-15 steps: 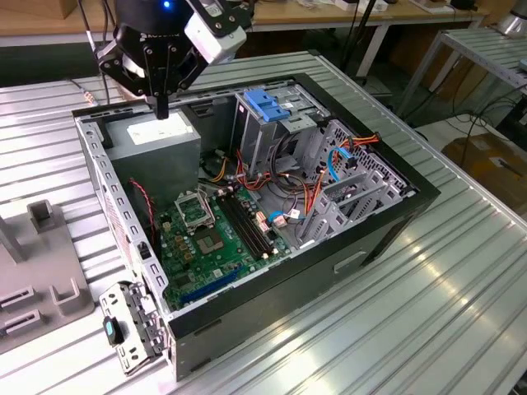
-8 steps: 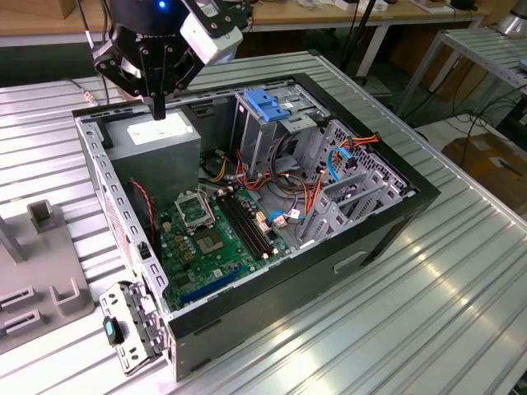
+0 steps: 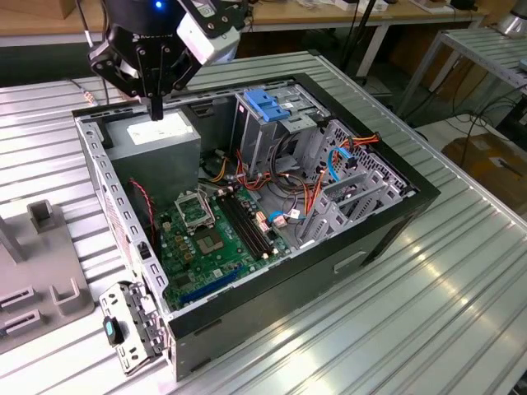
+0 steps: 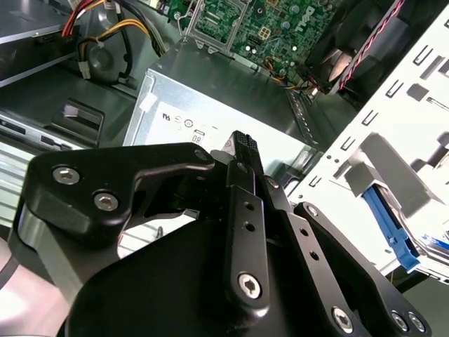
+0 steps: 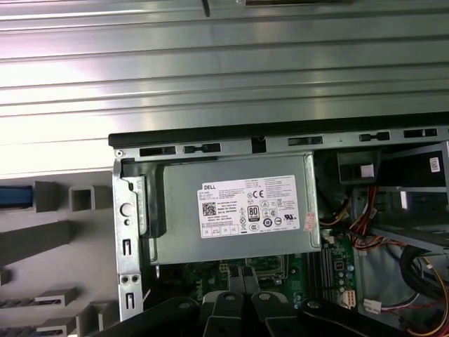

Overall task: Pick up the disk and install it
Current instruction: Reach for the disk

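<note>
ribbed metal tabletop [image 3: 428, 313] carries an open black computer case [image 3: 329, 276]. above its grey power-supply box [image 3: 156, 148] hangs the black tool [image 3: 156, 111], fingers pressed together, empty. the blue-edged disk [image 5: 14, 196] sits outside the case, well apart from the tool.

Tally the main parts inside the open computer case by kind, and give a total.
Grey power-supply box: 1
Green motherboard: 1
Blue plastic latch: 1
Total: 3
</note>
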Controlling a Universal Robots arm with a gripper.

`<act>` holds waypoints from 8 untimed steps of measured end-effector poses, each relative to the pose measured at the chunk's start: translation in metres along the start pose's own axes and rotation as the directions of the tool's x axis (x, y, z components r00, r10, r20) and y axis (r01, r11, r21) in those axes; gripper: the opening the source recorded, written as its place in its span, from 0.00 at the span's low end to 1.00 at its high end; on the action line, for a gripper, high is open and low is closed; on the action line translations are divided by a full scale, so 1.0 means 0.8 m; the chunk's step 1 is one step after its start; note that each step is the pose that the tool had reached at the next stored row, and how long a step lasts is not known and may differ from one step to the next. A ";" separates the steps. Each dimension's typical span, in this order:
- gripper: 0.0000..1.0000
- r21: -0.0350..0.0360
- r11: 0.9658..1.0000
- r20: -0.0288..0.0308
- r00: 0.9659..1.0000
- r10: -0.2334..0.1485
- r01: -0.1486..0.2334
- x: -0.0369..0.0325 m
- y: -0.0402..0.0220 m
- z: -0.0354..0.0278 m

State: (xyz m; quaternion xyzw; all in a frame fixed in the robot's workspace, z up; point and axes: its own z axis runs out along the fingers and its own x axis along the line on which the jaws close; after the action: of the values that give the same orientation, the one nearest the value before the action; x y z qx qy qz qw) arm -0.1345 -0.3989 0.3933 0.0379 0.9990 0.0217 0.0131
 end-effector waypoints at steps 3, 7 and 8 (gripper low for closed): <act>0.11 0.000 1.000 0.000 1.000 0.000 0.000 0.0021 -0.0002 0.0000; 0.11 0.000 1.000 0.000 1.000 0.000 0.000 0.0073 -0.0005 -0.0001; 0.11 0.000 1.000 0.000 1.000 0.000 0.000 0.0079 -0.0006 -0.0001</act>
State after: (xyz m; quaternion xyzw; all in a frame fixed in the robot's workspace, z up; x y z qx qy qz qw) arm -0.1408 -0.3989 0.3932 0.0379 0.9990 0.0217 0.0131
